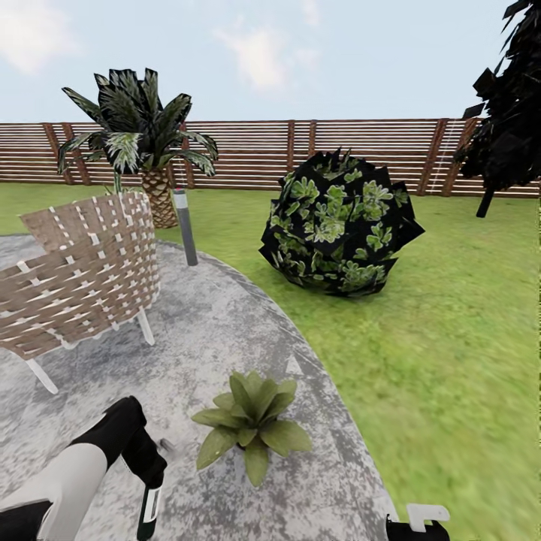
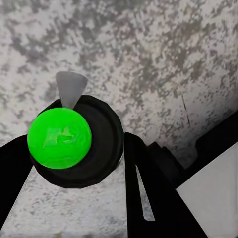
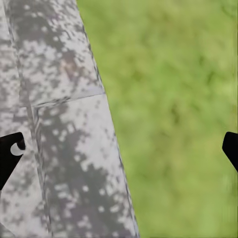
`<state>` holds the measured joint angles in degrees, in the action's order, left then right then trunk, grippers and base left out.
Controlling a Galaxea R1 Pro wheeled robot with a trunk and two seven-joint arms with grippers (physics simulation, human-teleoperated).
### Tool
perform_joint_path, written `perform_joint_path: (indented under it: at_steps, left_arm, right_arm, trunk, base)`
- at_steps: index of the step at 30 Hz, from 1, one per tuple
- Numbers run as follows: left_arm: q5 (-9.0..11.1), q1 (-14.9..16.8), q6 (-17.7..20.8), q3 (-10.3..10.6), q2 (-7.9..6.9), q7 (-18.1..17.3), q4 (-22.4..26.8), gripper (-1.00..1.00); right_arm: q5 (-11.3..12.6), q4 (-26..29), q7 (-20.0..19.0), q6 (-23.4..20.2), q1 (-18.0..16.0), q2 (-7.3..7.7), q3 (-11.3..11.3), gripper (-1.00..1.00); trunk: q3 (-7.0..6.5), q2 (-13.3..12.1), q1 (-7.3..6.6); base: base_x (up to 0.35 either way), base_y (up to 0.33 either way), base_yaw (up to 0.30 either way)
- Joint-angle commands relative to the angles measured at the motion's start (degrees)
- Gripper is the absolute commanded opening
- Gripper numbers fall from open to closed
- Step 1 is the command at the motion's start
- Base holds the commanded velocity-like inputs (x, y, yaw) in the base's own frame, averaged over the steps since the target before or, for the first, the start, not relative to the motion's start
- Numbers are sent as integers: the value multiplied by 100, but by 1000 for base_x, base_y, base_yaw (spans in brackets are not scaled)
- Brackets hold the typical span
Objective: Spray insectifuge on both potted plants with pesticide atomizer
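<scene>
The pesticide atomizer sits between the two fingers of my left pincer, a dark rounded bottle with a bright green spot facing my left wrist camera and a small grey nozzle poking out past it. The black fingers press on either side of it, so my left pincer is clamped on the bottle. Under it lies mottled grey paving.

From my head camera, my left pincer hangs low over that paving, at the end of my black and white arm. Just beside it, toward my right, stands one potted plant, a low rosette of broad pointed leaves; its pot is hidden under them.

My right pincer has its two dark fingertips spread wide, with nothing between them. Below it the edge of the paving meets the grass. In the head view only its white top peeks in at the bottom edge.

Farther out from my left pincer stands a woven chair on white legs, and beyond it a short grey post and a palm. A big round dark bush sits on the lawn, well apart from the plant, before a slatted wooden fence.
</scene>
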<state>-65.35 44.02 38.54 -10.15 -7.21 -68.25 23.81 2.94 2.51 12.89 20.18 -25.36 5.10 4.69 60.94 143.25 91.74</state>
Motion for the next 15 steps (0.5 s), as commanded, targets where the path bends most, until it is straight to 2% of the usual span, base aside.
perform_joint_path:
  at_steps: [1,4,6,10,13,15]
  left_arm:
    - [-47,8,50,-48,7,-36,8,-100]
    - [-50,25,56,-49,9,-17,9,-100]
    - [-49,27,57,-49,20,-14,9,-100]
    - [-48,-21,49,-25,44,16,9,-100]
    - [-48,-59,36,-29,1,90,4,-100]
    - [-48,-66,-1,-31,-86,107,0,-100]
  right_arm:
    - [31,-5,21,13,-4,0,47,100]
    - [31,-5,21,13,-4,0,46,100]
    - [31,-5,21,13,-4,-6,46,100]
    - [31,-5,21,13,-4,-8,47,100]
    - [36,2,21,19,-4,-9,42,100]
    - [39,3,21,19,-4,-14,41,100]
  trunk:
    - [5,2,-1]
    - [5,2,-1]
    - [5,2,-1]
    - [5,2,-1]
    - [6,2,-1]
    - [17,2,-1]
  base:
    - [4,3,-204]
    - [45,3,-263]
    - [225,67,-140]
    - [292,98,-27]
    - [109,35,-3]
    - [18,6,0]
